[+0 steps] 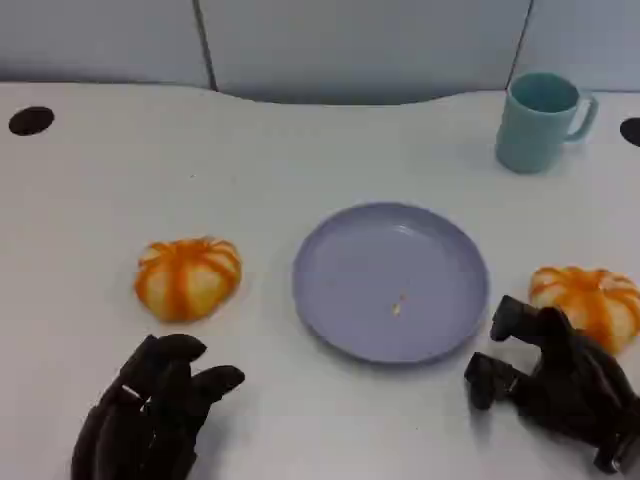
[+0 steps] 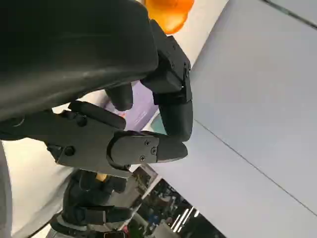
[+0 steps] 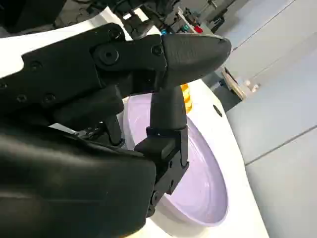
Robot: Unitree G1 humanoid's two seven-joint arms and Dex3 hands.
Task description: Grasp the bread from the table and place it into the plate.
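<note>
Two orange-striped bread rolls lie on the white table: one bread point(image 1: 188, 278) left of the lavender plate point(image 1: 345, 260), the other bread point(image 1: 590, 303) right of it. The plate holds only a small crumb point(image 1: 398, 306). My right hand point(image 1: 555, 385) sits just in front of the right bread, fingers apart and holding nothing. My left hand point(image 1: 155, 415) hovers a short way in front of the left bread, fingers loosely bent, with nothing in it. The left wrist view catches that bread point(image 2: 168, 12) and the plate point(image 2: 141, 106) past the fingers point(image 2: 173, 106). The right wrist view shows the plate point(image 3: 203, 178) beyond the fingers point(image 3: 168, 114).
A teal mug point(image 1: 540, 120) stands at the back right, behind the plate. Two black cable holes point(image 1: 30, 120) point(image 1: 630, 130) sit near the table's far corners. A grey wall panel runs along the back edge.
</note>
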